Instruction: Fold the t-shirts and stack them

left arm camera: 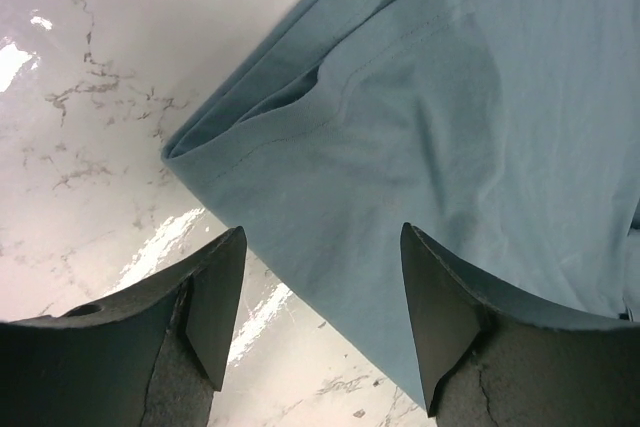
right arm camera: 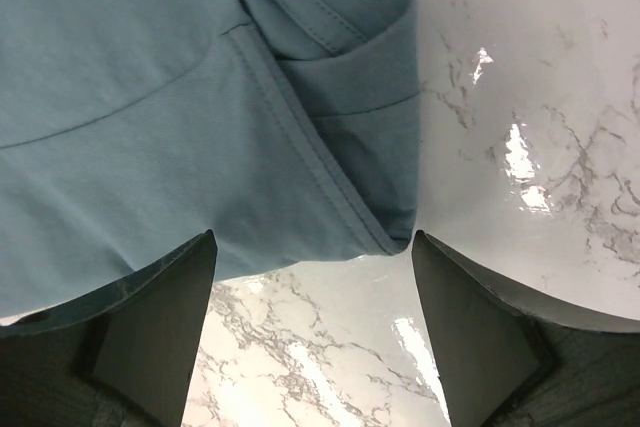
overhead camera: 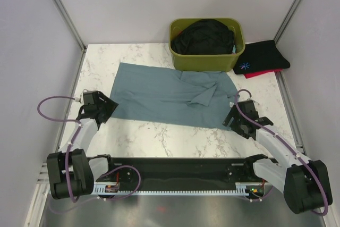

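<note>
Teal-blue t-shirt (overhead camera: 170,94) lies spread across the middle of the table (overhead camera: 159,134), doubled over by the look of its layered edges, with a sleeve (overhead camera: 204,93) flopped loose on top.

Your left end effector (overhead camera: 101,107) sits at the shirt's near-left corner (left arm camera: 195,147), jaws apart and holding nothing. The wrist view shows that corner as two layers, slightly gaping. If you close there too shallowly, you are likely to catch only the top layer, and the fold would peel open as you lift.

In the middle, the loose sleeve could bunch under the next fold and leave a lump.

Your right end effector (overhead camera: 241,118) hangs over the near-right corner (right arm camera: 390,227), jaws also wide and empty. The hems overlap there, so the same one-layer pinch is a risk, and lifting unevenly with the two arms would skew the fold.

Beyond the shirt, the olive-green bin (overhead camera: 207,63) stands right against its far edge and holds a crumpled black t-shirt (overhead camera: 204,36). A fold carried away from you could run into it. To the right of the bin, a folded black t-shirt with blue print (overhead camera: 263,57) rests on a red t-shirt (overhead camera: 257,74), well apart from both arms.
</note>
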Controlling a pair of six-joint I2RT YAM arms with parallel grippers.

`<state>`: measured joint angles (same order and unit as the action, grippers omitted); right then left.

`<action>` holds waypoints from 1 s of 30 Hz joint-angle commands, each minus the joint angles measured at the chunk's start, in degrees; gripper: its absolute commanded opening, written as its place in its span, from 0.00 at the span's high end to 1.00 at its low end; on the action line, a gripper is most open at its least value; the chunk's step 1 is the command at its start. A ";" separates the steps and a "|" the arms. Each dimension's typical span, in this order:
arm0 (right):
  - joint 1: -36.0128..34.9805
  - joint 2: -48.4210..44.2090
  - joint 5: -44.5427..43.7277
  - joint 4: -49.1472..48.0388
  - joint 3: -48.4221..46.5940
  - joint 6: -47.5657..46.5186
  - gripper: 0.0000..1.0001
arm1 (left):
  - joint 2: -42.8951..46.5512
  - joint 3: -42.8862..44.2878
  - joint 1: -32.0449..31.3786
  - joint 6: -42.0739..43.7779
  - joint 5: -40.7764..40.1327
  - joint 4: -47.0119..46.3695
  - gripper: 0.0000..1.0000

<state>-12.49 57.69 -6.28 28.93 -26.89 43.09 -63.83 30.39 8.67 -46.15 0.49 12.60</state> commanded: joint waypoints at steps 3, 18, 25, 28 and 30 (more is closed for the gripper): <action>0.54 -3.37 -5.05 -0.89 2.02 4.54 0.16 | -1.12 -1.21 0.39 -2.37 -1.11 -3.72 0.31; 0.63 3.04 -6.98 -8.80 3.52 4.64 0.87 | -1.99 -3.76 0.39 -2.98 -4.36 -7.15 0.32; 1.59 4.36 -6.99 -8.45 1.49 2.79 0.90 | -5.94 -3.94 0.47 -4.30 -4.97 -6.88 0.33; 2.73 3.14 -5.85 -8.36 1.06 2.44 0.93 | -7.96 -3.68 0.47 -3.77 -6.11 -7.67 0.36; 3.43 2.87 -5.49 -8.01 0.36 1.82 0.95 | -9.02 -3.41 0.47 -3.07 -7.34 -7.85 0.39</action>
<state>-10.20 61.54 -11.53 20.58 -24.29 46.41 -70.74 26.85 8.69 -48.58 -3.01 5.56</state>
